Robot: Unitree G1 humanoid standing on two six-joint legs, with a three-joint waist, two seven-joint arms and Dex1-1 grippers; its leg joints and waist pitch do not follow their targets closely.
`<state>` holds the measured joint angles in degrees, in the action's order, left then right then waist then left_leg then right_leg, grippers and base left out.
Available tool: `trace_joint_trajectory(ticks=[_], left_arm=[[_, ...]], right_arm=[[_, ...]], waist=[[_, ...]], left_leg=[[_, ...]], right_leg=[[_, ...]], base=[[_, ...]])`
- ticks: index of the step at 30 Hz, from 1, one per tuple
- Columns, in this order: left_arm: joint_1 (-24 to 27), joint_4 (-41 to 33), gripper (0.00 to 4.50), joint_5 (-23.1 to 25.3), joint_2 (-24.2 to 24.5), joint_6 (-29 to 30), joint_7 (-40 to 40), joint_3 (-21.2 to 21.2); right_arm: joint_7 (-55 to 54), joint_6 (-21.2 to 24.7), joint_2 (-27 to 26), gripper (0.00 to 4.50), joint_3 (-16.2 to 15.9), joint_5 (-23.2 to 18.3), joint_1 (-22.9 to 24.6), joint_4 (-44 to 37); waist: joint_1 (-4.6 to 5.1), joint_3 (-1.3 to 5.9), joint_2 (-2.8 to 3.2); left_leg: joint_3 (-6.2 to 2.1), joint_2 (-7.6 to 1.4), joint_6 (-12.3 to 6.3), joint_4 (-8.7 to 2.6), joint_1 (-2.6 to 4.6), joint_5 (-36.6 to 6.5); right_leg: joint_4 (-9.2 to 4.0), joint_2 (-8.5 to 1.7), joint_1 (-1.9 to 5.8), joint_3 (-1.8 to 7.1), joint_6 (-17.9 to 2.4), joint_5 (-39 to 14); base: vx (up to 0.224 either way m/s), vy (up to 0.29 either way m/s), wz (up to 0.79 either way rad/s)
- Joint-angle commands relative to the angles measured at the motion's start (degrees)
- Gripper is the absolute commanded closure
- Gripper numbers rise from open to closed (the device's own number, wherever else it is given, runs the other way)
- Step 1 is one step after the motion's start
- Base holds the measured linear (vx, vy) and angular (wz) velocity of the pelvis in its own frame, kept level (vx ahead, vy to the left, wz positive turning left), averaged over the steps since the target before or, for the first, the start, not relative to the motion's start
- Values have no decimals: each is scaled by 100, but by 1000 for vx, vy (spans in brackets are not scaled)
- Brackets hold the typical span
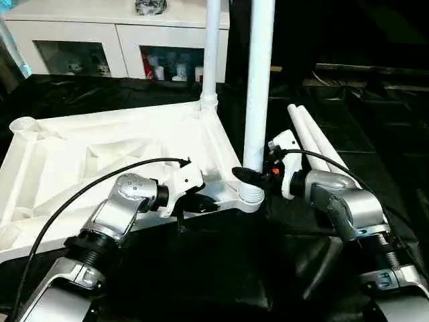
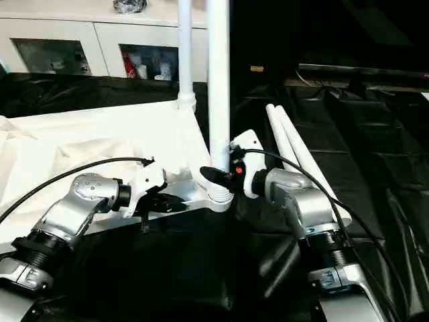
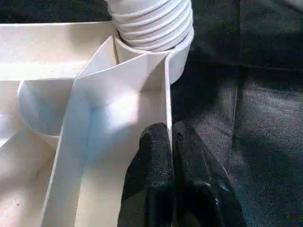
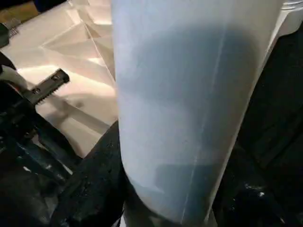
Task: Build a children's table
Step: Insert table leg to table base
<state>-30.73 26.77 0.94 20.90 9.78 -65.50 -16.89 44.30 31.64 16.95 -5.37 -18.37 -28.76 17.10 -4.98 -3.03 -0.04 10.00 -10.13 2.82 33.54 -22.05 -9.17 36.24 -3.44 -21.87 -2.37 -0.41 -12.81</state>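
table top (image 1: 100, 151) lies ribbed side up at left centre of the frame, stiff, light plastic and probably slippery; left gripper (image 1: 194, 201) pinches its near edge rib, jaws pressed together, right gripper (image 1: 258, 176) clasps the near leg (image 1: 258, 80) low by its corner socket (image 1: 250, 196), best grip for twisting it
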Motion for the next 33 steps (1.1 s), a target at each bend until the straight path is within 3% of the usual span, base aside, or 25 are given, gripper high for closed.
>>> trace_joint_trajectory(ticks=[1, 5, 7, 8, 9, 15, 16, 18, 20, 21, 29, 33], left_arm=[[86, 22, 450, -198, -9, -20, -7, 101], [48, 55, 450, -195, 8, 1, 13, 126], [28, 64, 450, -195, 4, 12, 26, 136], [16, 72, 450, -195, 2, 12, 36, 143], [10, 76, 450, -194, 0, 12, 41, 147], [-51, 157, 450, -160, -23, -9, 105, 156], [-55, 157, 450, -158, -21, -8, 106, 157], [-69, 168, 450, -155, -21, -9, 106, 157], [-77, 181, 450, -152, -23, -15, 109, 157], [-98, 204, 450, -147, -29, -23, 123, 161], [-139, 273, 450, -129, -57, -62, 190, 168], [-151, 302, 450, -121, -65, -76, 210, 166]], right_arm=[[68, -49, 29, 259, 149, -86, 205, 209], [35, -255, -64, 259, 377, -197, 404, 318], [16, -363, -96, 259, 418, -201, 510, 352], [1, -435, -122, 259, 429, -201, 576, 356], [-1, -475, -135, 259, 435, -203, 608, 360], [-212, -897, -371, 259, 637, -263, 832, 600], [-255, -1002, -426, 259, 679, -260, 873, 681], [-304, -1149, -518, 259, 750, -299, 963, 764], [-307, -1193, -547, 259, 772, -325, 999, 774], [-323, -1301, -618, 259, 835, -376, 1109, 753], [-371, -1889, -757, 259, 929, -325, 1397, 671], [-392, -2269, -685, 259, 679, -6, 1590, 534]], waist=[[-17, 379, -77], [-22, 373, -34], [-20, 375, -47], [-31, 379, -16], [-23, 378, -37], [-23, 373, -34], [-30, 368, 44], [-9, 359, 1], [-6, 358, 3], [-8, 359, 36], [-10, 352, 26], [-9, 350, 20]], left_leg=[[-69, -300, -204, -341, 110, -845], [-78, -303, -191, -349, 116, -935], [-78, -304, -174, -354, 116, -937], [-81, -306, -170, -351, 121, -940], [-80, -303, -170, -354, 117, -957], [-85, -305, -142, -366, 122, -1086], [-100, -310, -117, -373, 127, -1126], [-96, -311, -65, -392, 133, -1299], [-98, -312, -54, -398, 132, -1327], [-98, -313, -44, -399, 141, -1373], [-104, -313, -59, -416, 134, -1456], [-107, -316, -56, -423, 125, -1470]], right_leg=[[-427, -496, 227, 256, -1247, -361], [-441, -504, 216, 248, -1284, -458], [-439, -495, 223, 246, -1295, -447], [-436, -500, 219, 246, -1297, -430], [-440, -495, 226, 246, -1296, -413], [-463, -506, 214, 244, -1287, -633], [-459, -510, 202, 245, -1289, -667], [-485, -503, 198, 248, -1270, -798], [-490, -506, 200, 250, -1261, -840], [-501, -507, 192, 255, -1253, -854], [-513, -504, 182, 255, -1233, -938], [-522, -504, 181, 261, -1189, -976]], base=[[0, 0, 0], [0, 0, 0], [0, 0, 0], [0, 0, 0], [0, 0, 0], [0, 0, 0], [0, 0, 0], [0, 0, 0], [0, 0, 0], [0, 0, 0], [0, 0, 0], [0, 0, 0]])
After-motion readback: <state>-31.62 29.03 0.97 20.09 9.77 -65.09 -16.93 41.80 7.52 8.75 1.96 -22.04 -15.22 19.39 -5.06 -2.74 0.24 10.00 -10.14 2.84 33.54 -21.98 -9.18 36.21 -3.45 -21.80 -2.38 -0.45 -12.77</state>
